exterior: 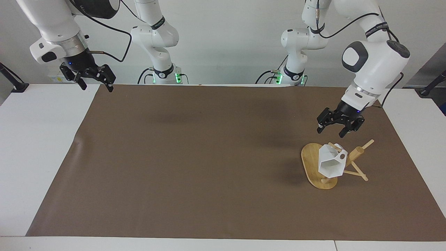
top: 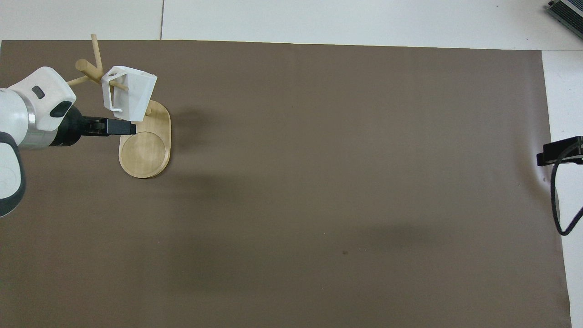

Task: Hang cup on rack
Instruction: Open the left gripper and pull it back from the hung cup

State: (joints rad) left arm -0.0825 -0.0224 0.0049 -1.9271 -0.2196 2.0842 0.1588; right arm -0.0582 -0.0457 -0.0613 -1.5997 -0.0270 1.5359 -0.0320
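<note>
The white faceted cup [exterior: 331, 162] hangs by its handle on a peg of the bamboo rack [exterior: 356, 154], which stands at the left arm's end of the table. The cup [top: 130, 93] and the rack's oval base [top: 145, 150] also show in the overhead view. My left gripper [exterior: 330, 131] is open and empty in the air above the rack, apart from the cup; it also shows in the overhead view [top: 124, 128]. My right gripper [exterior: 94, 86] is open and empty, waiting above the table's edge at the right arm's end; it also shows in the overhead view [top: 546, 157].
A brown mat [exterior: 195, 157] covers most of the white table [exterior: 31, 146]. A black cable [top: 558, 200] hangs from the right arm.
</note>
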